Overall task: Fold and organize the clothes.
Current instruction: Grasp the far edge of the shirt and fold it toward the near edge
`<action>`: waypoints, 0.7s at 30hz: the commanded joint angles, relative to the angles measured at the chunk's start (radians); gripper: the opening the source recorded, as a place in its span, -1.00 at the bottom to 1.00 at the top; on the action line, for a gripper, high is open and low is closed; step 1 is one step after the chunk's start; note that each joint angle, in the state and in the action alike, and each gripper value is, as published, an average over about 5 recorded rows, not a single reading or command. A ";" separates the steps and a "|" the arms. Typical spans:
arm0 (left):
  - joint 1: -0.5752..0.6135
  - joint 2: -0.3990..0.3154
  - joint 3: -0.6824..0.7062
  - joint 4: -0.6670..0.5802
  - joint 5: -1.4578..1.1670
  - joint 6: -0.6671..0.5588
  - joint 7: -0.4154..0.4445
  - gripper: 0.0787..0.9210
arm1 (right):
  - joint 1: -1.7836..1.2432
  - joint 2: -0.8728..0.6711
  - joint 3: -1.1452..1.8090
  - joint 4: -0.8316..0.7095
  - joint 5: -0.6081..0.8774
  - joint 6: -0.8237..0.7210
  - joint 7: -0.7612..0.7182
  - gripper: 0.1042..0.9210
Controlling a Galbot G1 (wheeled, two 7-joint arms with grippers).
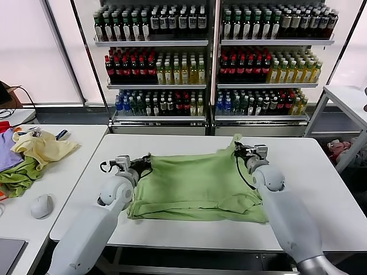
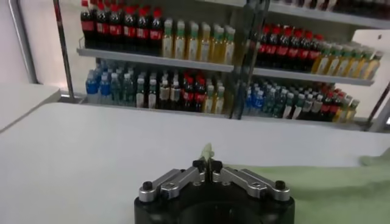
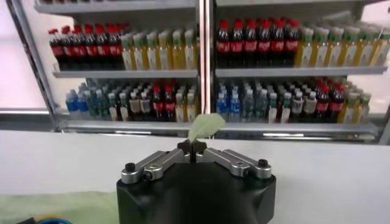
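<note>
The light green polo shirt lies on the white table, folded once with its near edge doubled. My left gripper is shut on the shirt's far left corner; a tip of green cloth sticks up between the fingers in the left wrist view. My right gripper is shut on the shirt's far right corner, lifted a little; green cloth pokes out above the fingers in the right wrist view. The collar, buttons and chest print are hidden.
A side table at the left holds a pale yellow garment, darker green and purple cloths and a grey mouse. Bottle shelves stand behind. A white table stands at the far right.
</note>
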 commanded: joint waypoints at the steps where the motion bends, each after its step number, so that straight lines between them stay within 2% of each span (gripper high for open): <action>1: 0.164 0.082 -0.050 -0.239 -0.024 0.001 0.003 -0.94 | -0.261 -0.044 0.109 0.327 0.000 -0.001 0.002 -0.97; 10: 0.283 0.110 -0.062 -0.298 0.028 0.040 0.003 -0.94 | -0.481 -0.026 0.213 0.430 -0.033 -0.024 0.028 -0.97; 21: 0.318 0.106 -0.043 -0.270 0.165 0.076 0.028 -0.94 | -0.541 0.004 0.214 0.405 -0.058 -0.071 0.066 -0.97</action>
